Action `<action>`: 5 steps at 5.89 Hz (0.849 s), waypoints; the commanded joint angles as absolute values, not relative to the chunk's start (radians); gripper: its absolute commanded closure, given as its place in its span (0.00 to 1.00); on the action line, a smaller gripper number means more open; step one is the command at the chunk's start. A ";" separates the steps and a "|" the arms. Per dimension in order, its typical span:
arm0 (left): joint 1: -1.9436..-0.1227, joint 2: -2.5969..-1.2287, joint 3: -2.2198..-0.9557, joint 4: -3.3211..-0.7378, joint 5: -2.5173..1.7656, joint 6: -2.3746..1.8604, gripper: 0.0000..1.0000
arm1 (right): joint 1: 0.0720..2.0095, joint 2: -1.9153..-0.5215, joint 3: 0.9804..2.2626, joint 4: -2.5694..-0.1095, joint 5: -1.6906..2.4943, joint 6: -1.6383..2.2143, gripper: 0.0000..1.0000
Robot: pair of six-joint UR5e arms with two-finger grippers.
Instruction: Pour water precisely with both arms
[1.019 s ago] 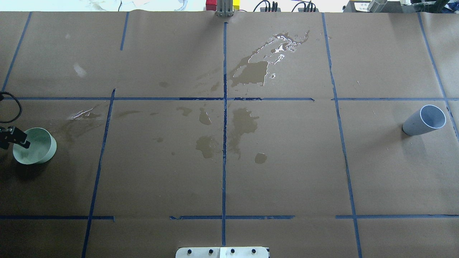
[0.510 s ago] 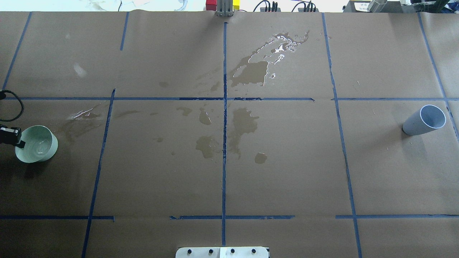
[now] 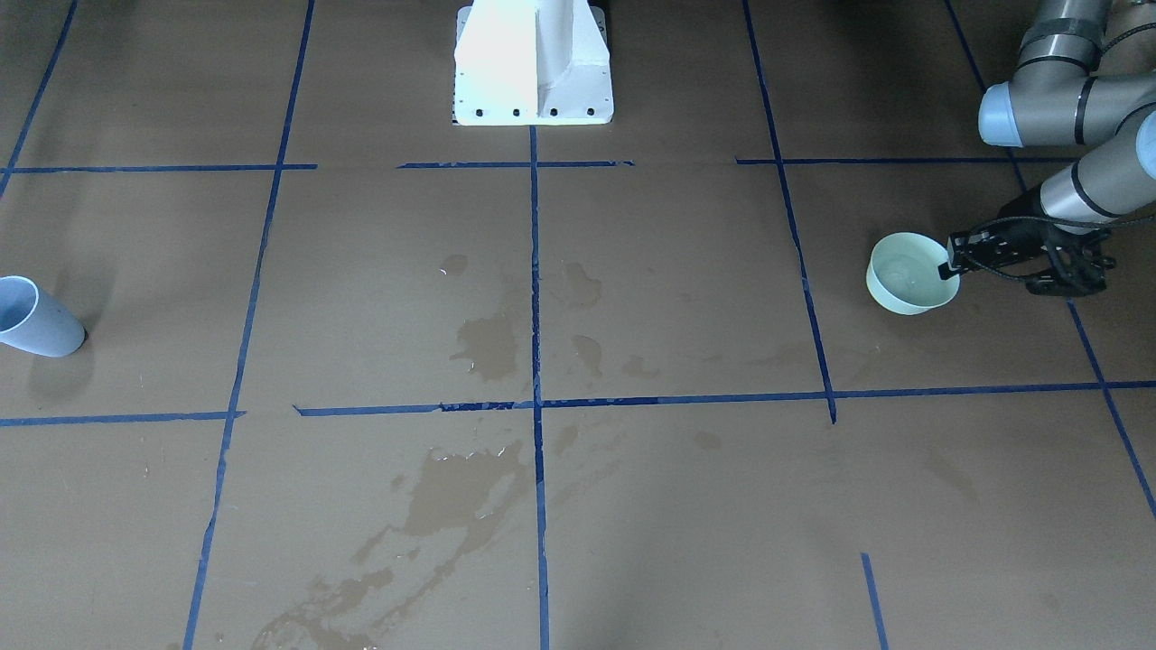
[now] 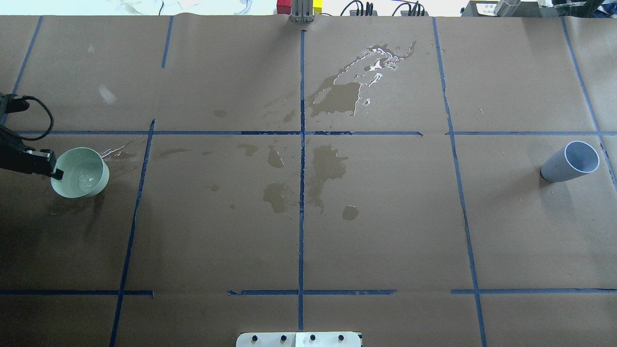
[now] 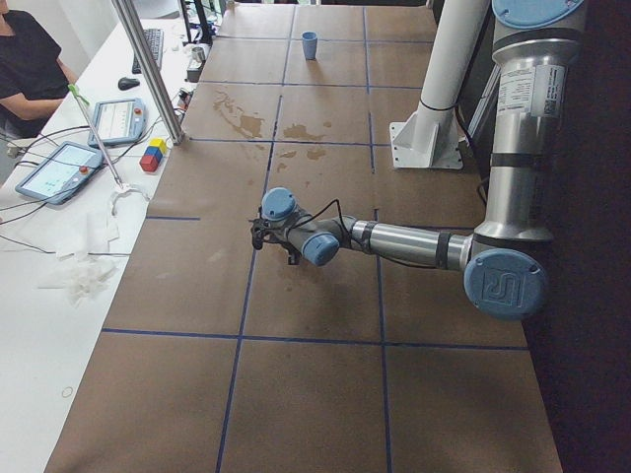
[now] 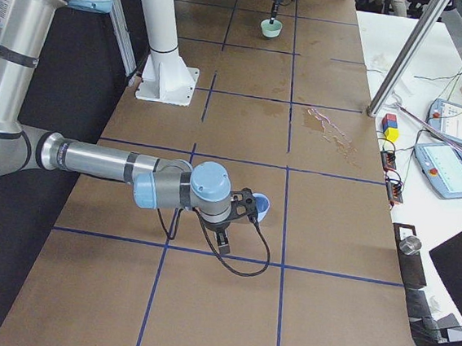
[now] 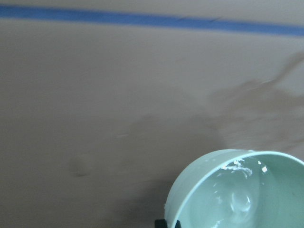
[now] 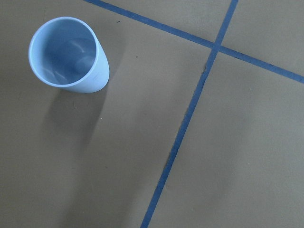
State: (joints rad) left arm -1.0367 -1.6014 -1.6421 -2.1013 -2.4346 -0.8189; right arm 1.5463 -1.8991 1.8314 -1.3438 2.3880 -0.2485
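Pale green bowl (image 4: 72,187) at the table's left end, pinched by its rim in my left gripper (image 4: 54,172), jaws narrowed onto the wall. Water (image 4: 87,179) glints in its bottom. Blue cup (image 4: 569,163) stands far right. My right gripper (image 6: 249,205) is just beside it, its jaws wide open.

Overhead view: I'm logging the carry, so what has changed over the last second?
The left hand, clamped on the rim of the green bowl, moved it inward toward the centre and slightly farther from the robot; the water inside ripples. The blue cup and the wet stains stayed put.
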 commanded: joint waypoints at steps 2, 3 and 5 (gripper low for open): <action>-0.834 -1.785 -1.710 -2.094 -2.428 -1.069 1.00 | 1.546 -1.899 1.833 -1.344 2.388 -0.249 0.00; -0.774 -1.852 -1.700 -2.091 -2.355 -1.128 1.00 | 1.548 -1.901 1.836 -1.344 2.391 -0.250 0.00; -0.671 -2.086 -1.601 -1.949 -2.208 -1.135 1.00 | 1.548 -1.905 1.845 -1.344 2.393 -0.250 0.00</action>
State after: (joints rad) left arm -0.7090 -1.9671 -1.6521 -2.0240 -2.2674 -1.1283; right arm 1.5476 -1.9034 1.8418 -1.3437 2.3918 -0.2499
